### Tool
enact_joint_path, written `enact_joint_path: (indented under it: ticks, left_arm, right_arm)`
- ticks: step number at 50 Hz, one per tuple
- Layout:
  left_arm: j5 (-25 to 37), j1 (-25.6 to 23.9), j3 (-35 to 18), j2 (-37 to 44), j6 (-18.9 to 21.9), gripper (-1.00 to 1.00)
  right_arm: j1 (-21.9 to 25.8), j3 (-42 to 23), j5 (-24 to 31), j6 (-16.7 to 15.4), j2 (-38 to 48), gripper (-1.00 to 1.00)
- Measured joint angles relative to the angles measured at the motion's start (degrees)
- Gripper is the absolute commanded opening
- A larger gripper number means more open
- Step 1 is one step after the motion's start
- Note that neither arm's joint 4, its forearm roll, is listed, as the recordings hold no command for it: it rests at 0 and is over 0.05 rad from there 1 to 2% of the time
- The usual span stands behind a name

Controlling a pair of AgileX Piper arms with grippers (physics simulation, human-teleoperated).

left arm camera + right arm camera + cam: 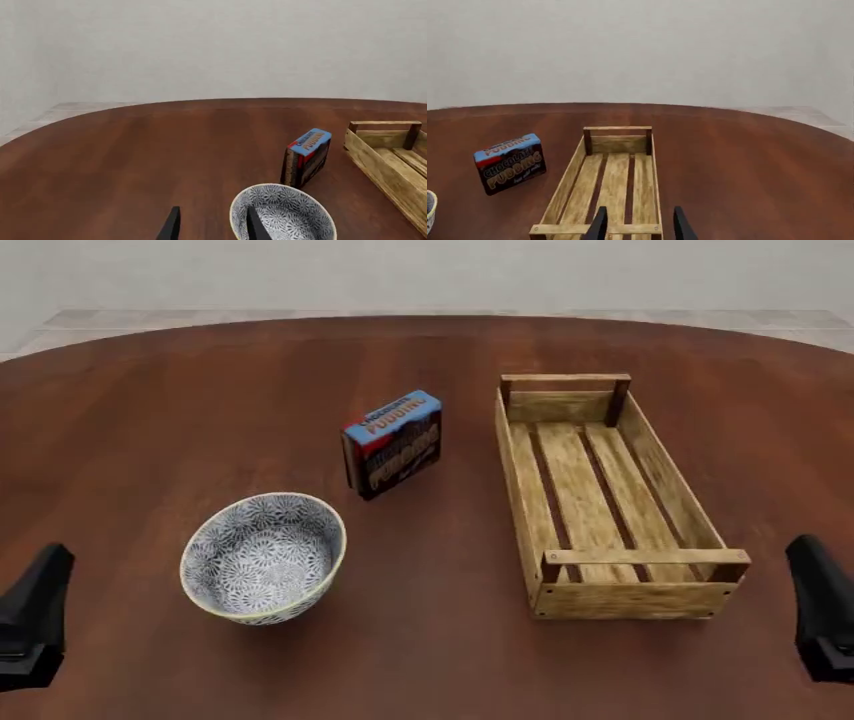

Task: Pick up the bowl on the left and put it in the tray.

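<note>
Bowl (264, 557) is sitting upright toward the near-left part of the table (174, 400), nothing touching it, so I'd say we're right at the start: the reach-in hasn't really happened. Left gripper (210, 225) is back at the near-left edge, fingers spread apart and empty; in its wrist view one finger lines up over the bowl's rim, but the front view shows it well short of the bowl. Right gripper (637, 222) hangs at the near-right edge, fingers also apart, looking straight down the tray (601, 490), which lies lengthwise on the right half. A pudding box (394, 443) stands between bowl and tray, a bit farther back. Next move, I reckon: left arm goes forward, drops a finger inside the rim, pinches the wall, then lifts high enough to clear the box and the tray's side.
</note>
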Motion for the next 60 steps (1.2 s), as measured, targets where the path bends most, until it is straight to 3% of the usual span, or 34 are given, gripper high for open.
enact_joint_path:
  ticks: [24, 31, 41, 60]
  left_arm:
    - [-0.1, 0.0, -0.1, 0.2, 0.0, 1.0]
    - [-0.1, 0.0, -0.2, 0.3, 0.0, 1.0]
    - [-0.1, 0.0, -0.2, 0.3, 0.0, 1.0]
    - [-0.1, 0.0, -0.2, 0.3, 0.0, 1.0]
  right_arm:
    - [-0.6, 1.3, -1.9, 0.2, 2.5, 1.0]
    - [-0.4, 0.8, -7.0, -0.4, 9.0, 1.0]
    - [0.7, -1.6, -16.6, -0.5, 24.9, 1.0]
    - [4.8, -11.6, -14.5, -3.1, 37.6, 1.0]
